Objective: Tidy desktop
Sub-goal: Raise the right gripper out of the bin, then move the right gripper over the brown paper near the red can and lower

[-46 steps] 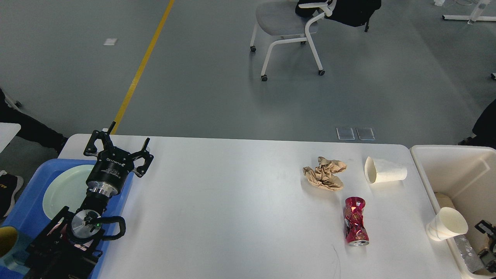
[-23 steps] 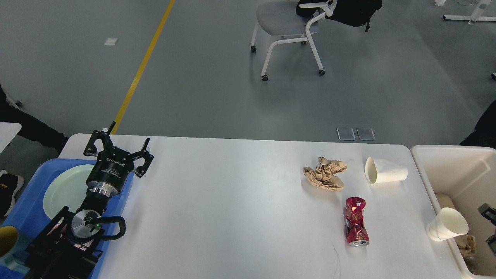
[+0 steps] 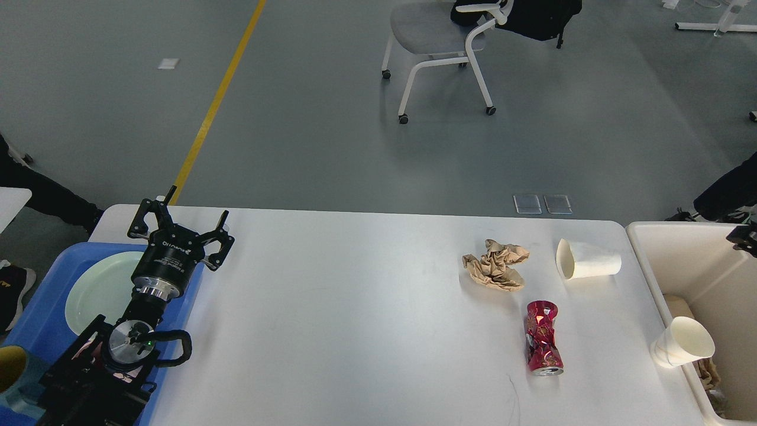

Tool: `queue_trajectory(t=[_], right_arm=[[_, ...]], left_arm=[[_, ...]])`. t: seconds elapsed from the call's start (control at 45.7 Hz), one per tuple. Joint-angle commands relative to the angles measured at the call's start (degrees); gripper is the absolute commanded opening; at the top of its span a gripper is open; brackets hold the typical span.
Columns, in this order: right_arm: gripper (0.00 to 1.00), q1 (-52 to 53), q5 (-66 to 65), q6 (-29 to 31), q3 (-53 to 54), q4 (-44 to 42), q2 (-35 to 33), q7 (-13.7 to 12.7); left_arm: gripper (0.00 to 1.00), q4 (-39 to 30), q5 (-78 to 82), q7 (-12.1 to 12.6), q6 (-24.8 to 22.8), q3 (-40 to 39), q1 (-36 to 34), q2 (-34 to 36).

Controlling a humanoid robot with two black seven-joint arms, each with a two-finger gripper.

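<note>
Desktop [image 3: 366, 307] filled most of the near view. Tray [image 3: 41, 307] sat off its left edge with a plate [image 3: 94, 290] in it, and the left gripper [image 3: 177, 228] hung over the tray's far right corner. Over on the right side of the desktop: paper wad [image 3: 495, 265], a cup [image 3: 587, 260] on its side just right of that, and a can [image 3: 543, 338] lying nearer than both. Bin [image 3: 704, 260] stood right of the desktop, another cup [image 3: 681, 342] standing on the desktop by its left rim. Chair [image 3: 437, 41] was way back on the floor.
</note>
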Motion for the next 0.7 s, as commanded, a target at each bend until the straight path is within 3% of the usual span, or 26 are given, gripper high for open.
queue_trajectory(t=[0.0,0.285,0.569,0.679], right_arm=[[1.0,13.53,-2.35,8.36,-6.03,10.15,0.23,-0.18],[1.0,42.8,-2.27,20.23,-16.5,34.94,6.2,-6.68],[1.0,65.13,-1.48,30.78,-16.76,54.1,10.16,-6.95],[1.0,72.69,-1.3,30.94,-17.02,61.21,10.16,-6.95]], left_arm=[[0.96,0.0,0.0,0.0,0.0,0.0,0.0,0.0],[0.96,0.0,0.0,0.0,0.0,0.0,0.0,0.0],[0.96,0.0,0.0,0.0,0.0,0.0,0.0,0.0],[0.96,0.0,0.0,0.0,0.0,0.0,0.0,0.0]])
